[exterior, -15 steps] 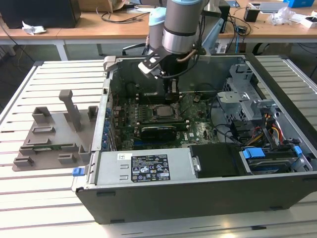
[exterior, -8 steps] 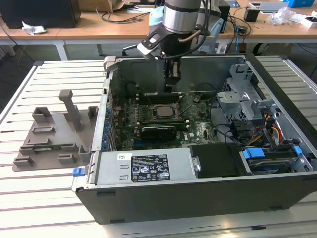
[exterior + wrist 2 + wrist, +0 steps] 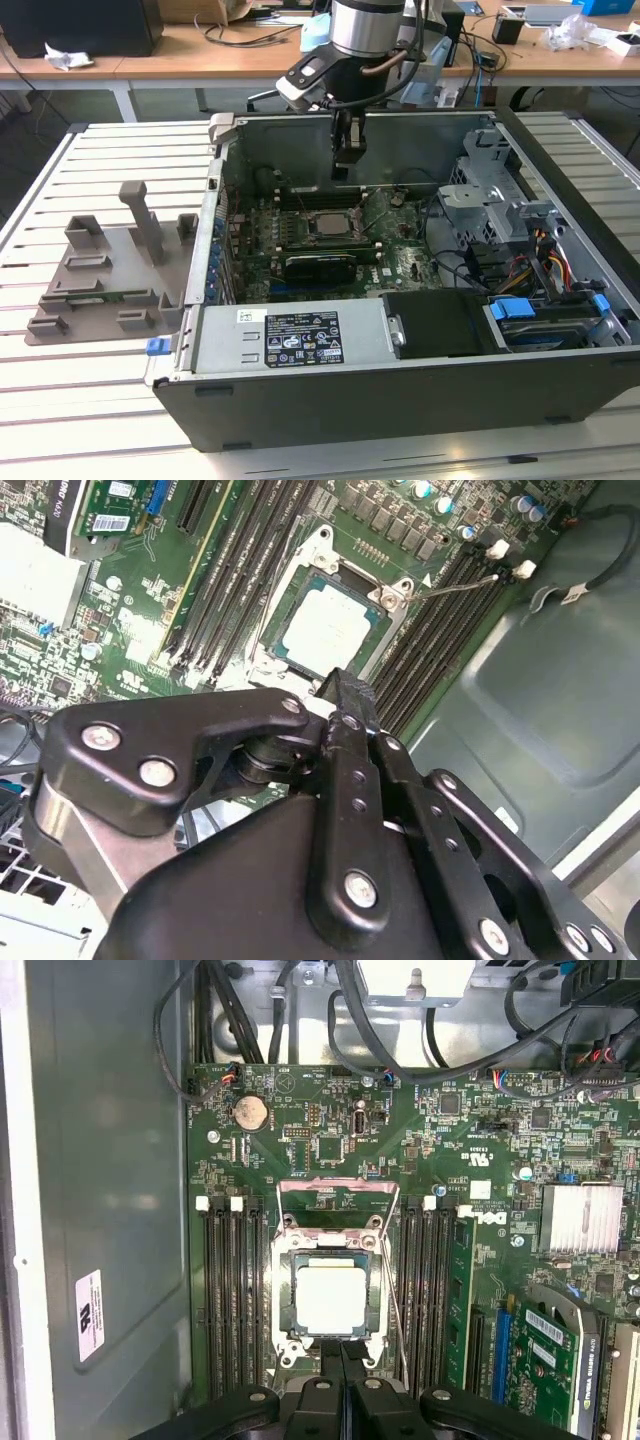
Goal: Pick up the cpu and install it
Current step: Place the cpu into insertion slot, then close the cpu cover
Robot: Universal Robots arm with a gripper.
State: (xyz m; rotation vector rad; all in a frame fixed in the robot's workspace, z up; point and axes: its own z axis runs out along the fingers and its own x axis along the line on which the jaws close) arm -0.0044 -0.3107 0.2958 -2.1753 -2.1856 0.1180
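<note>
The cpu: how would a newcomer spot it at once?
In the open computer case, find the green motherboard. Between its two banks of black memory slots sits a metal-framed socket; the cpu is the flat silver square inside it, plain and shiny amid dark parts.

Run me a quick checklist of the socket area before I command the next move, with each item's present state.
1. Cpu in place: the cpu lies flat inside the socket frame, edges square to it. Ok.
2. Tool free of the cpu: the tool is shut with nothing in it and sits over the socket's edge, apart from the chip. Ok.
3. Load plate closed: the load plate stands flipped open, off the cpu. Not ok.
4. Lever locked: the thin latch lever stands free beside the socket. Not ok.
5. Contacts under the cpu: hidden by the chip. Cannot tell.
</note>
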